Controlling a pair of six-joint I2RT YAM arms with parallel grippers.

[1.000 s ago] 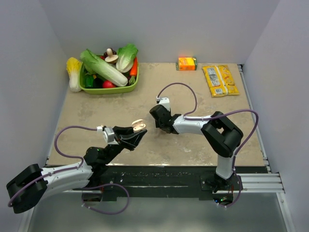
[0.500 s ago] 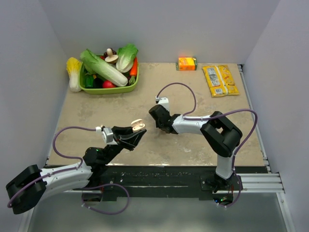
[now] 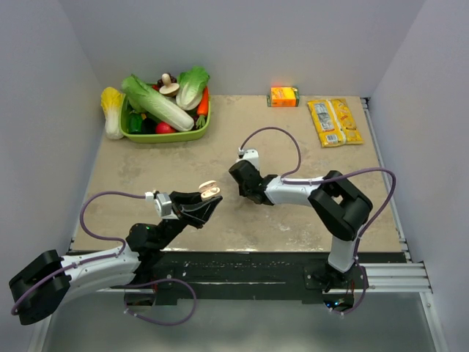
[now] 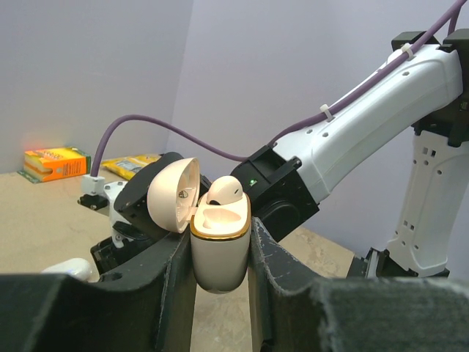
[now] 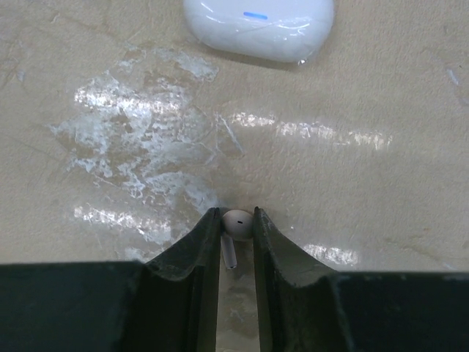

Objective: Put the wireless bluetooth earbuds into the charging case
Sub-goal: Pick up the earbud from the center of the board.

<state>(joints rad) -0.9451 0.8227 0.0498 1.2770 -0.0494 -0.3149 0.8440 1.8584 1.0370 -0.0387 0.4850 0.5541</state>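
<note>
From the top camera I get bright, even overhead light with only soft shadows. In the right wrist view, white glare streaks across the surface [image 5: 132, 103], and the right hand [image 5: 236, 216] sits dark and blurred along the bottom edge; the left hand [image 4: 220, 249] looks equally soft

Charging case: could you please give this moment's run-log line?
left gripper shut on open charging case, seated earbud | right gripper shut on loose earbud
</note>
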